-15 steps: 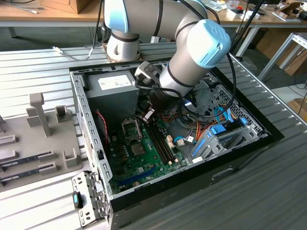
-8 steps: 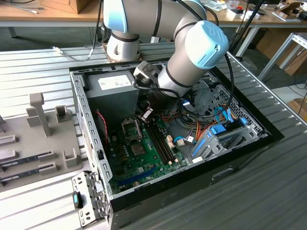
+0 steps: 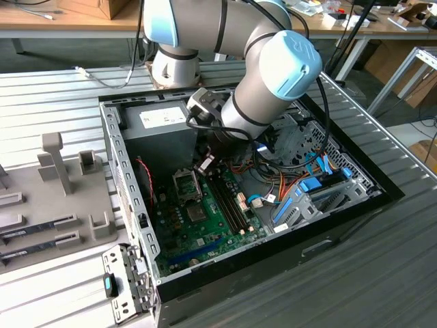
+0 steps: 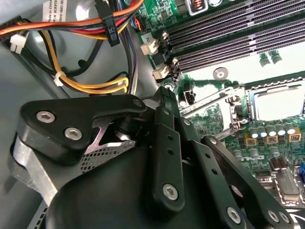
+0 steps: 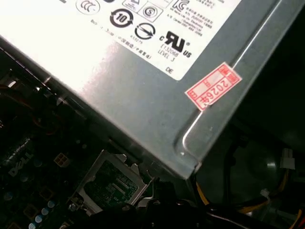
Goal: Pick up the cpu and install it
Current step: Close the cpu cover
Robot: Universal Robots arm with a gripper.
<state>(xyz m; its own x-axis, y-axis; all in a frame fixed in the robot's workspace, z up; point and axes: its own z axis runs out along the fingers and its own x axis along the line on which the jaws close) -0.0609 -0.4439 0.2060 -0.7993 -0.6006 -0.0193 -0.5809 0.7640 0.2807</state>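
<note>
Got the gripper (image 3: 205, 164) hanging low inside the open PC case (image 3: 355, 198), right by the power supply (image 3: 164, 119) and just above the top end of the memory slots (image 3: 229, 201). Makes sense as a spot, being just beside the CPU socket (image 3: 186, 183). It's fully shut, but can't tell whether it has hold of anything; seen from behind its black linkage in the second wrist view, gripping faces hidden.

As for the cpu (image 4: 281, 102): looks like that pale silvery square sitting within the socket's metal frame in the second wrist view, retention bracket (image 4: 224, 102) apparently swung up beside it. Not 100% sure about fully seated, though. Hard to call from the exterior view.

Case laid flat on its side, presumably to keep the motherboard (image 3: 205, 225) facing up for reaching straight down. Resting on a ribbed metal table (image 3: 382, 273). Grey fixture tray (image 3: 61, 198) off to the exterior view's left with memory sticks (image 3: 34, 229) slotted in. Wooden benches (image 3: 68, 24) and cardboard boxes behind, typical lab clutter.
</note>
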